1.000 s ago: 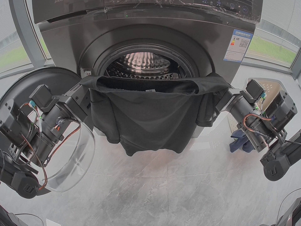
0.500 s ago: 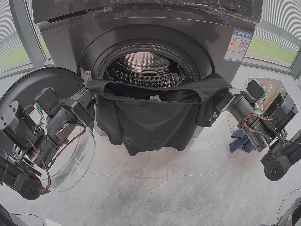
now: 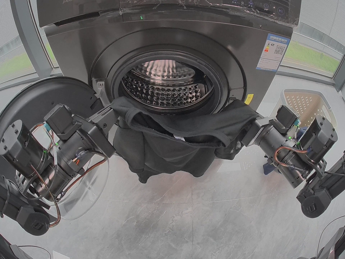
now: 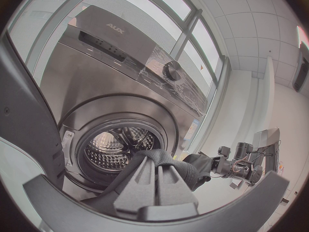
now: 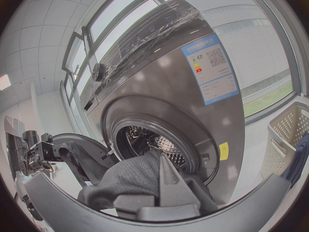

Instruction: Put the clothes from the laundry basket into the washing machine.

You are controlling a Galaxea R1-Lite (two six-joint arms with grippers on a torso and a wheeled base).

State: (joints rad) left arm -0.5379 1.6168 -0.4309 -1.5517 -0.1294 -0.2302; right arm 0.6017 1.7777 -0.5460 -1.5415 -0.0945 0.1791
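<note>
Black garment (image 3: 179, 137) slung between the two grippers, stretched across the front of the washing machine (image 3: 169, 36) just below the lower lip of its open port, with the middle sagging and the rest hanging in loose folds beneath. Left gripper (image 3: 109, 114) closed tight on the left end of the black garment, its fingers (image 4: 145, 181) pressed together in the left wrist view with cloth bunched over their tips. Right gripper (image 3: 251, 126) likewise clamped on the right end, with one finger (image 5: 169, 178) bare in the right wrist view and the cloth draped over the other. Drum (image 3: 165, 87) lit from inside, steel and perforated, with no part of the garment past its rim. Round door (image 3: 46, 94) swung wide open on the robot's left, behind the left arm. Beige perforated laundry basket (image 3: 309, 101) on the floor at the machine's right, behind the right arm, with a dark blue cloth (image 5: 299, 158) hanging over its rim. Grey marbled floor tiles (image 3: 187, 216) underneath.
</note>
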